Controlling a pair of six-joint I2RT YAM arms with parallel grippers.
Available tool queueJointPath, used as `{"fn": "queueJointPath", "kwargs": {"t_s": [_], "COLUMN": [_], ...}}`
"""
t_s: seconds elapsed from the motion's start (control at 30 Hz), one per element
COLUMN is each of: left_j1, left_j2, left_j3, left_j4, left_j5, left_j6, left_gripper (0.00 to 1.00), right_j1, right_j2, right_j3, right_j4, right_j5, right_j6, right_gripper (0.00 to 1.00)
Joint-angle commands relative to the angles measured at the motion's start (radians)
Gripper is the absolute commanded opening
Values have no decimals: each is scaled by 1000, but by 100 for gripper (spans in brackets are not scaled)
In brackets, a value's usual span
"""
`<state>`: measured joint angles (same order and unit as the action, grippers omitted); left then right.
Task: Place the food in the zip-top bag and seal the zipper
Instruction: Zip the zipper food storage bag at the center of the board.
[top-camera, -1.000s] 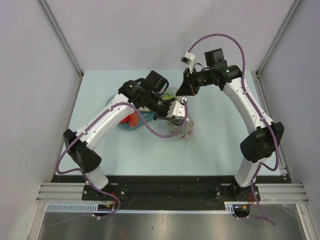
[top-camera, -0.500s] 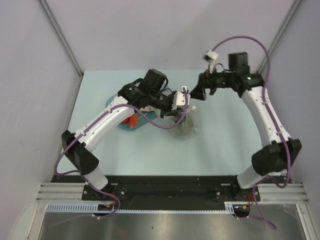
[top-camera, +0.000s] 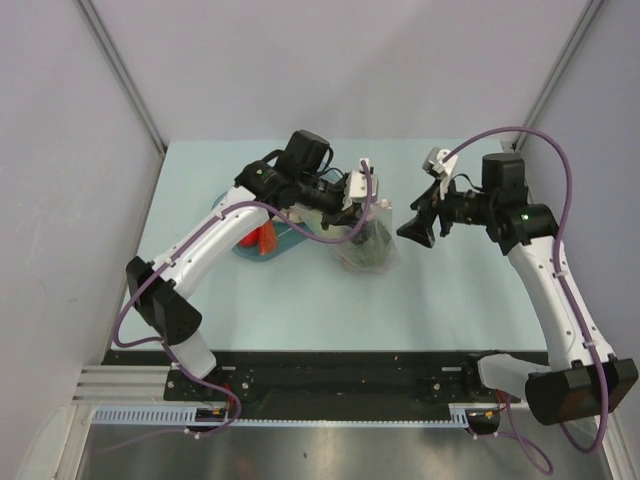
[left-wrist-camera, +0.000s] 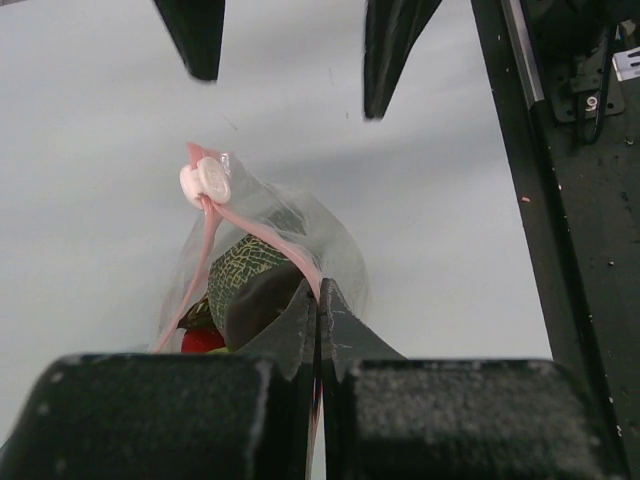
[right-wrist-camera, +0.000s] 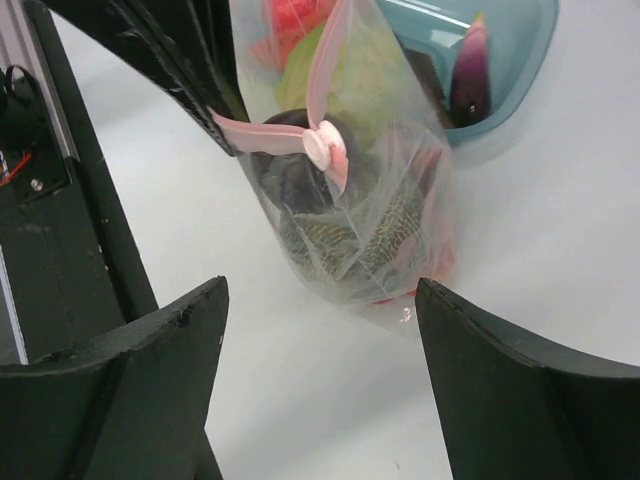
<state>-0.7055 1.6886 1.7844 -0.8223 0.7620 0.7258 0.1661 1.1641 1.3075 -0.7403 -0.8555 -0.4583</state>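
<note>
Pale green worktop (top-camera: 300, 300), grey walls round it. We see the left end effector (left-wrist-camera: 318, 300) pressed together, pinching the zip-top bag (top-camera: 368, 245) at its mouth edge, where the pink zipper (right-wrist-camera: 262, 134) w/ white slider (left-wrist-camera: 212, 180) runs. Bag stands upright just beside the blue tray (right-wrist-camera: 530, 40), w/ a dark green squash (right-wrist-camera: 345, 240), light green apple (right-wrist-camera: 350, 70) & red pieces (right-wrist-camera: 295, 20) inside. Purple eggplant (right-wrist-camera: 470, 75) lies in the tray. Right end effector (top-camera: 410, 228) is spread, near the bag's right side but apart from it.
</note>
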Motion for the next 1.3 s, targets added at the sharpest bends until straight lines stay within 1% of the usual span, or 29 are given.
{"fn": "queueJointPath", "kwargs": {"t_s": [0.0,0.27,0.37,0.4,0.47,0.5,0.57,0.6,0.67,0.7,0.77,0.8,0.87,0.9,0.93,0.97,1.0,1.07,1.13,1.23,1.27], "left_j1": [1,3,3,3,6,9,23,29,41,44,44,44,46,46,43,32,25,-11,-32,-60,-63], "left_j2": [-9,3,8,8,11,11,14,16,19,19,23,22,10,-7,-26,-46,-93,-122,-110,-52,-41], "left_j3": [55,43,37,36,38,36,41,43,46,47,53,69,84,78,63,40,-21,-75,-95,-50,-36], "left_j4": [-18,-37,-41,-41,-44,-38,-29,-14,2,8,9,11,34,55,130,181,230,337,344,315,304], "left_j5": [82,71,60,57,51,54,63,65,66,65,45,37,31,25,17,1,-35,-84,-127,-179,-176], "left_j6": [55,76,84,86,80,72,40,26,-8,-14,-31,-43,-86,-100,-111,-147,-161,-158,-126,-114,-111], "left_gripper": [0,0,0,0,0,0,0,0,0,0,6,20,35,47,51,53,55,57,58,58,58], "right_j1": [39,113,116,116,116,116,116,115,112,108,102,101,96,96,96,98,96,99,102,104,107], "right_j2": [52,127,138,138,138,135,128,117,112,111,111,108,105,105,100,101,101,100,101,101,98], "right_j3": [-22,-24,-24,-24,-24,-24,-22,-22,-24,-24,-24,-24,-24,-24,-22,-24,-24,-24,-24,-22,-24], "right_j4": [142,208,231,234,228,217,178,165,141,139,147,153,173,177,182,189,193,197,203,214,208], "right_j5": [-4,-39,-43,-43,-45,-47,-48,-50,-48,-48,-47,-47,-47,-47,-47,-47,-47,-47,-45,-46,-47], "right_j6": [-51,-77,-80,-82,-94,-103,-143,-154,-167,-169,-163,-155,-140,-122,-111,-103,-92,-86,-72,-69,-71], "right_gripper": [77,73,65,56,45,34,23,15,7,0,0,0,0,0,0,0,0,0,0,0,0]}}
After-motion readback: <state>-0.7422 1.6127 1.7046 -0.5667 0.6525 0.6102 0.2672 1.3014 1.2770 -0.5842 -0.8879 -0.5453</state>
